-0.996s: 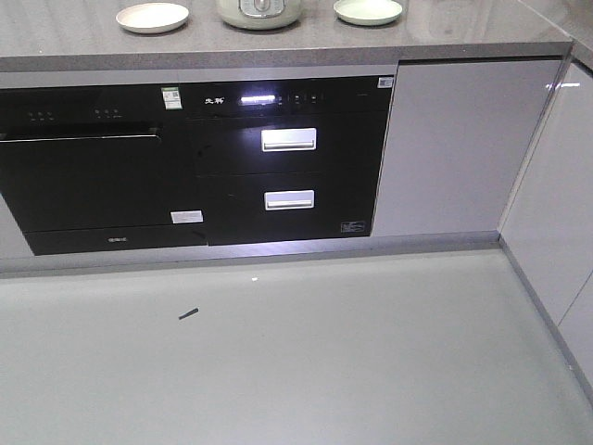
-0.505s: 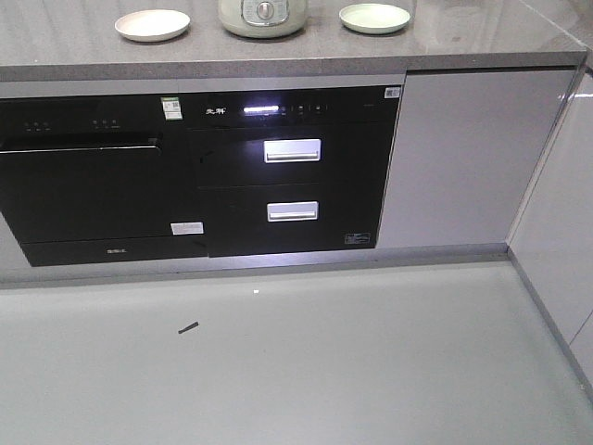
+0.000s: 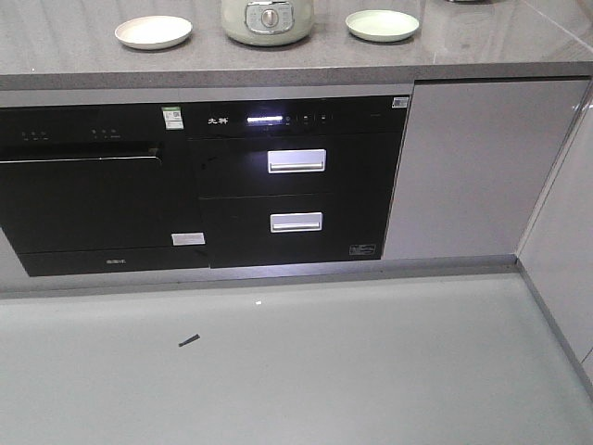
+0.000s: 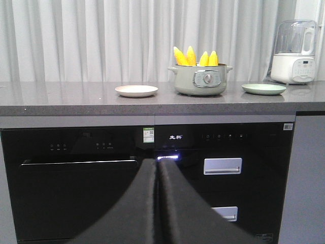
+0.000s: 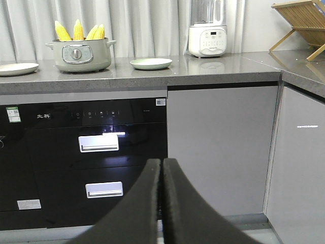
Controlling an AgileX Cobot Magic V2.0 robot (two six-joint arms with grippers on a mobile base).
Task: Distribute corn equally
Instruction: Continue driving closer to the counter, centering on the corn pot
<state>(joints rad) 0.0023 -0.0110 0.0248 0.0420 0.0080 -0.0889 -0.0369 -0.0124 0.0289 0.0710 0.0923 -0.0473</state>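
Since a second ago the countertop (image 3: 74, 60) and the black built-in appliances (image 3: 278, 185) have slid lower in the front view, so more of the worktop shows. Four cobs of corn (image 4: 191, 56) stand upright in a pale green electric pot (image 4: 200, 81) on that countertop, between a cream plate (image 4: 136, 90) and a green plate (image 4: 263, 89), both bare. The left gripper (image 4: 158, 168) and right gripper (image 5: 162, 165) hang low before the appliance fronts, well apart from the pot, each with its fingers pressed together on nothing.
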